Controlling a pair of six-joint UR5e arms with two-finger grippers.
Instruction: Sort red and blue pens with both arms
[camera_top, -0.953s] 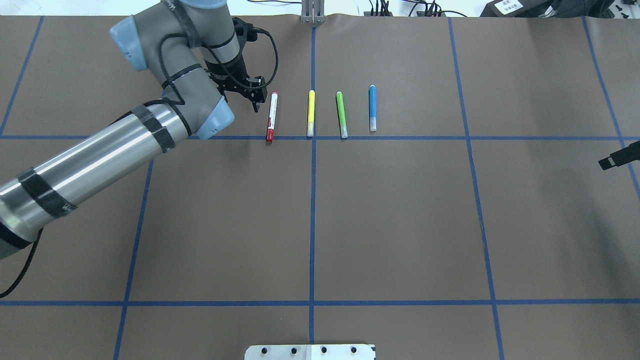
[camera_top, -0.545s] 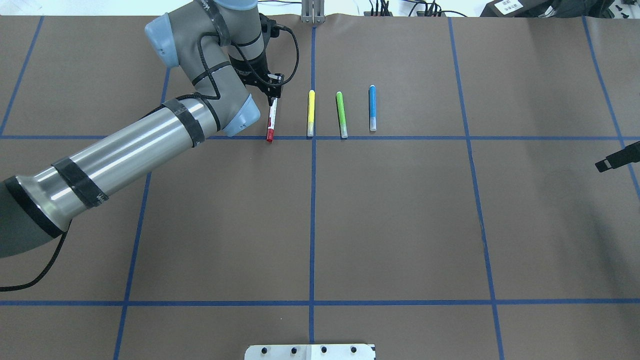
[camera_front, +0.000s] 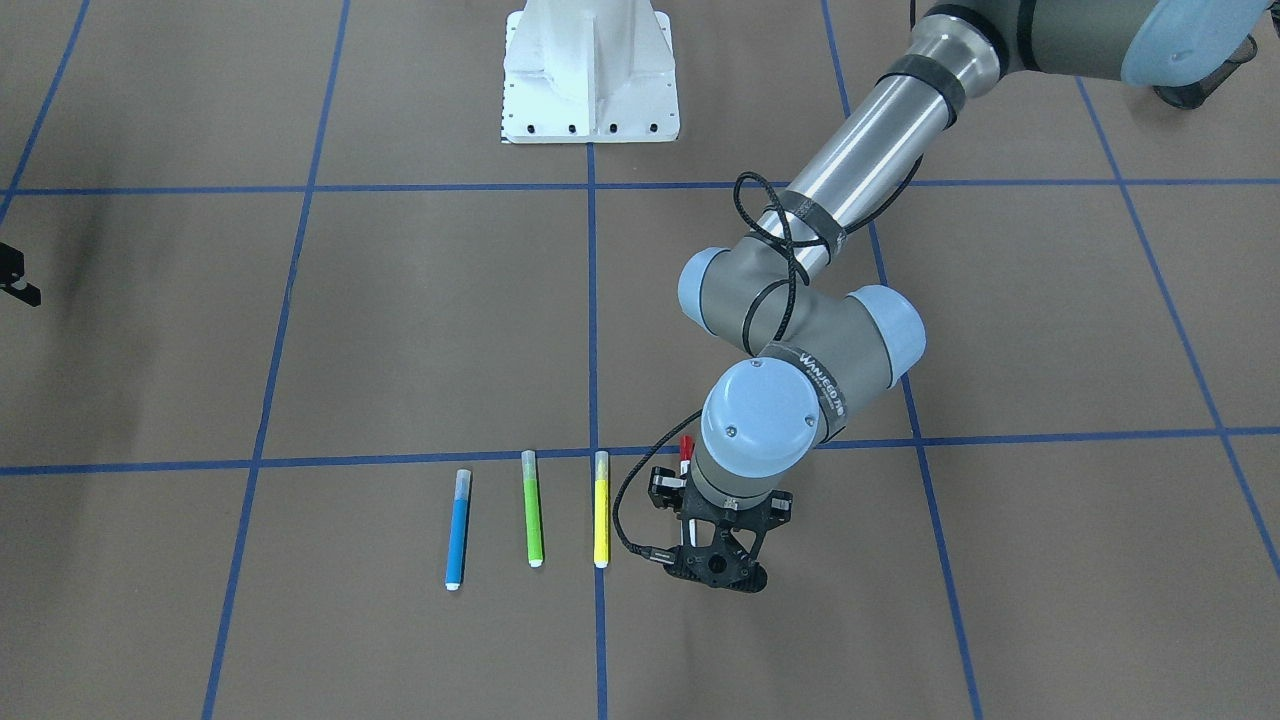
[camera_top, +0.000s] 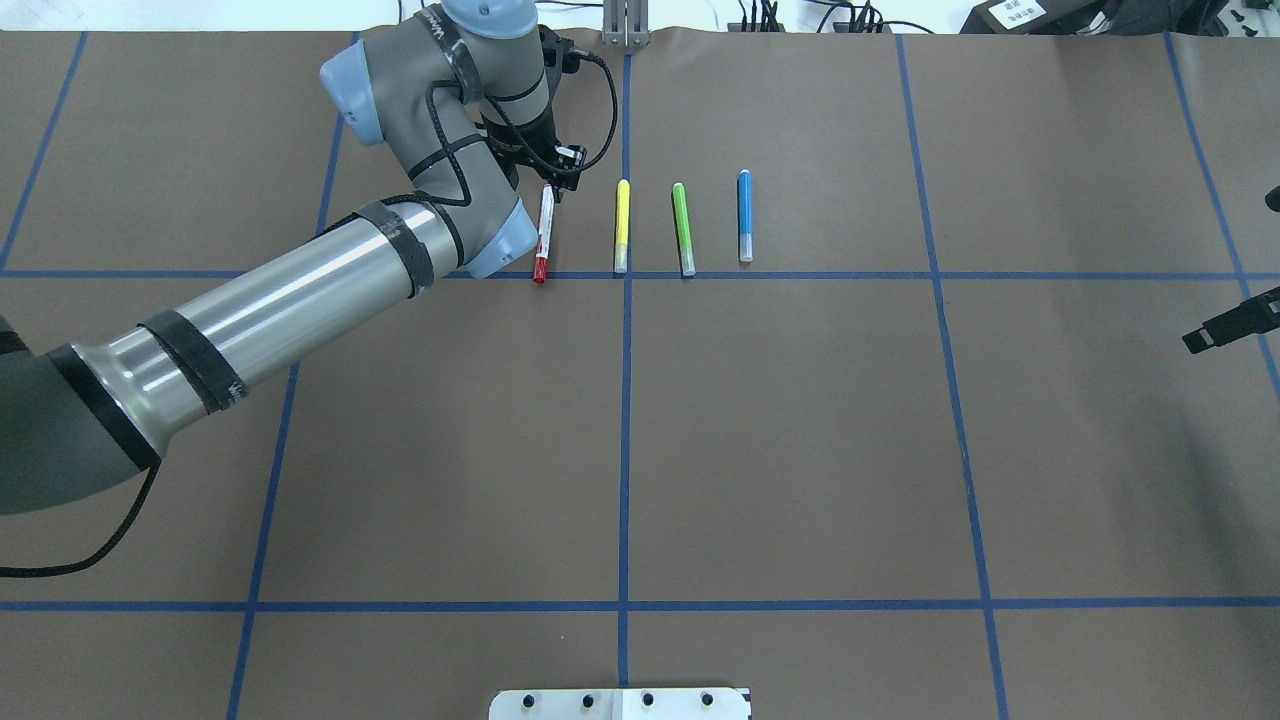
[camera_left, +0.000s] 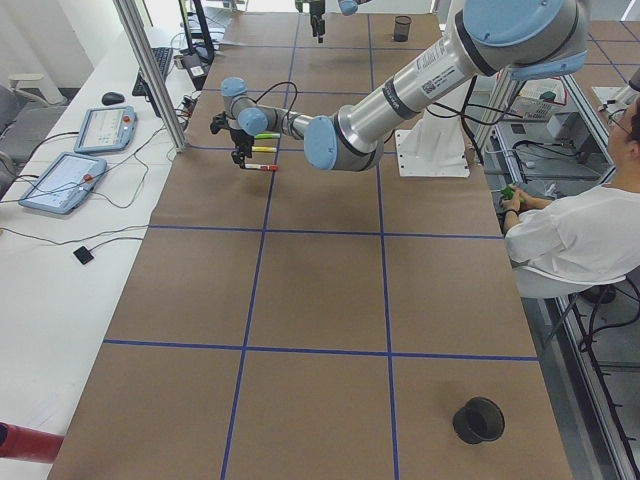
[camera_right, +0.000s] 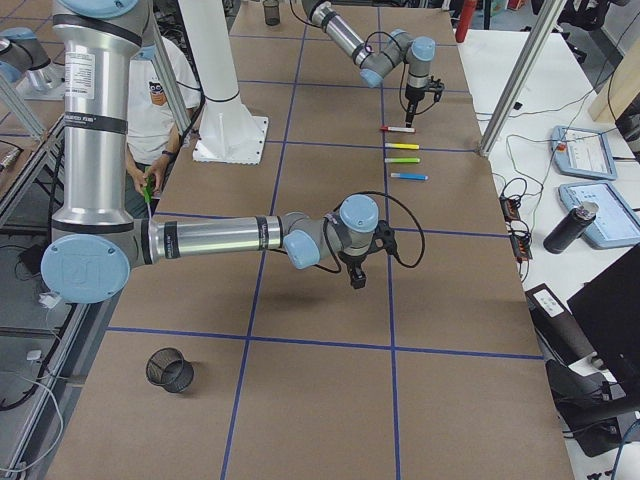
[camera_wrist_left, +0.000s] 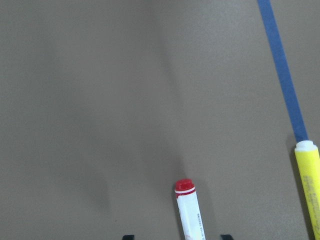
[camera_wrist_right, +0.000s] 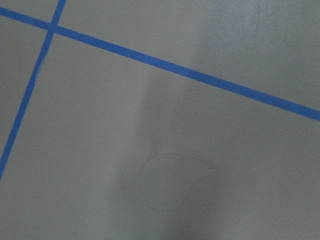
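**While the left fingers straddle the red marker, the right arm hangs over bare bench**

Where the robot stands, the white flanged pedestal (camera_top: 620, 703) sits at the near edge of the bench (camera_top: 800, 450). Blue tape lines (camera_top: 625, 440) rule its brown cover into large squares. Beyond the pedestal lies a broad run of bare cover, crossed on the robot's left by the silver tube of the left arm (camera_top: 270, 310).

Out to the robot's right, the right gripper (camera_top: 1228, 327) shows only as a black tip at the rim of the overhead view, well apart from the pens. Its wrist camera sees nothing but cover and tape. Whether its fingers are spread or pressed together cannot be told.

Farther on, four pens lie side by side without touching, their near ends at or just short of a cross tape line. From the robot's left they are the red-capped white marker (camera_top: 543, 235), yellow pen (camera_top: 622, 225), green pen (camera_top: 682, 228) and blue pen (camera_top: 745, 215). The marker lies slightly tilted, cap toward the robot.

The left gripper (camera_top: 560, 180) hangs over the marker's far end. Its fingers (camera_wrist_left: 128, 237) are spread, one on each side of the barrel, pinching nothing. The yellow pen lies near on the robot's right, with open cover on the other side.

Past the pens, a strip of bare cover runs to the far edge, where a metal post (camera_top: 625, 25) and cables (camera_top: 800, 20) stand.
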